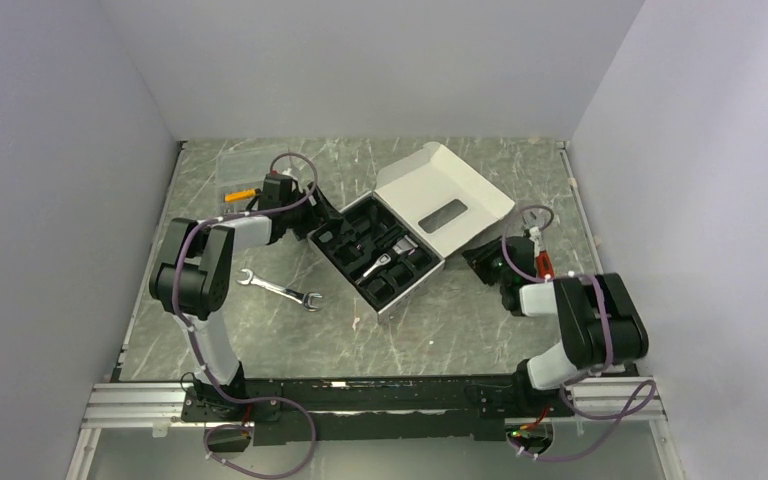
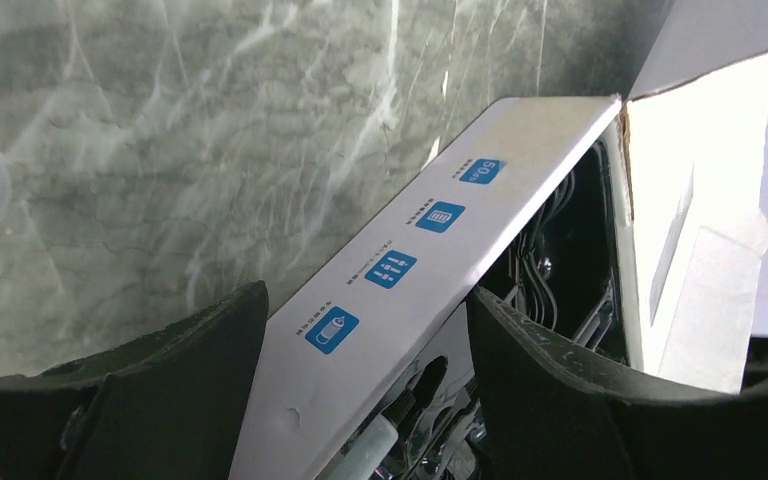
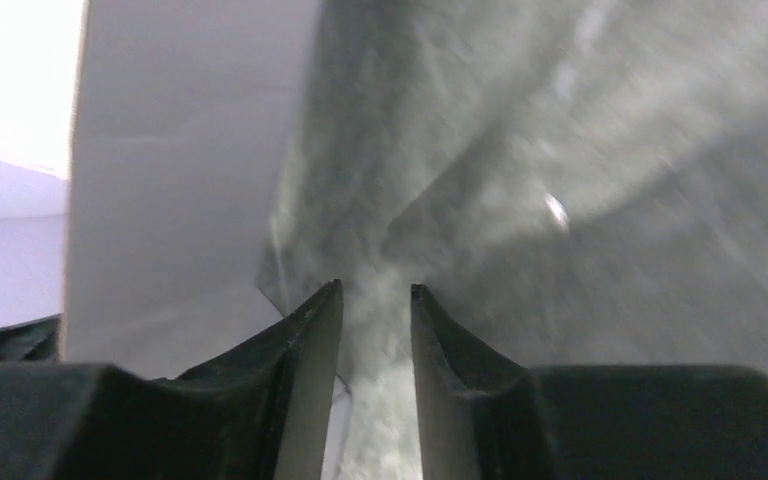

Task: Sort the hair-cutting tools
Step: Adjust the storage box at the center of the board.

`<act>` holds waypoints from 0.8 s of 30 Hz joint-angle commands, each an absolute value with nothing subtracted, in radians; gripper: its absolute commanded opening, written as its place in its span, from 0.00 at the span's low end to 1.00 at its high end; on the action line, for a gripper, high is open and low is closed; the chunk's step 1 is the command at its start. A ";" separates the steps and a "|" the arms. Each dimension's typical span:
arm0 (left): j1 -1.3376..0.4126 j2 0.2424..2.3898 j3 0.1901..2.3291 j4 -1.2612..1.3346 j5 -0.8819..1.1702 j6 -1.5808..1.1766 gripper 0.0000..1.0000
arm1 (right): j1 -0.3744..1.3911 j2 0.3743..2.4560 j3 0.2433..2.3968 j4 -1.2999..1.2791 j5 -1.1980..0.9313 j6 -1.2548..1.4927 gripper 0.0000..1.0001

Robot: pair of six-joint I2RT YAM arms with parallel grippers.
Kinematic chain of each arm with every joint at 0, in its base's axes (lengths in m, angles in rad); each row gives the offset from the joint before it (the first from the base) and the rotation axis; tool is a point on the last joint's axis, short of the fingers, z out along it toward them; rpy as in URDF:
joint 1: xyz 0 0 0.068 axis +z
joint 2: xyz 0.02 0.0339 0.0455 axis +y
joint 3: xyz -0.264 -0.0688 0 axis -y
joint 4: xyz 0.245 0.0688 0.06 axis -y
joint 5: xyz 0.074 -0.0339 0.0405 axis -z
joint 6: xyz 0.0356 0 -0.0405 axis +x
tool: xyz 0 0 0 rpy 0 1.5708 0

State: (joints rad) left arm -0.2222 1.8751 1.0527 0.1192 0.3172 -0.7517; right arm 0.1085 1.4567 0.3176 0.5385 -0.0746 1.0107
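The left gripper (image 2: pixel 365 320) stood wide open, its fingers (image 2: pixel 550 390) straddling the box wall (image 2: pixel 430 235) without clamping it. The right gripper (image 3: pixel 375 330) was almost closed, with a narrow gap, and held nothing; it hung beside the lid (image 3: pixel 180 150). The clipper (image 1: pixel 384 262) lay in the black tray (image 1: pixel 345 235); the combs could not be told from the tray. The step appeared to be steadying the box: the left fingers should close squarely on the wall, clear of the tray contents. A wrench (image 1: pixel 280 288) lay on the marbled table (image 1: pixel 440 330), which was enclosed by plain white walls.
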 commanded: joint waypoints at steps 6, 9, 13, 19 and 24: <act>-0.285 1.842 0.932 0.101 0.336 -0.773 0.76 | 0.057 1.736 0.462 0.865 -0.288 0.976 0.49; -0.316 1.830 0.883 0.167 0.364 -0.815 0.76 | 0.030 1.803 0.475 1.040 -0.380 0.976 0.51; -0.354 1.830 0.811 0.268 0.401 -0.873 0.76 | 0.007 1.881 0.500 1.250 -0.525 1.021 0.54; -0.432 1.817 0.762 0.354 0.387 -0.919 0.76 | 0.023 1.807 0.519 1.186 -0.585 0.928 0.54; -0.473 1.849 0.754 0.396 0.387 -0.947 0.76 | 0.043 1.684 0.479 1.100 -0.551 0.828 0.54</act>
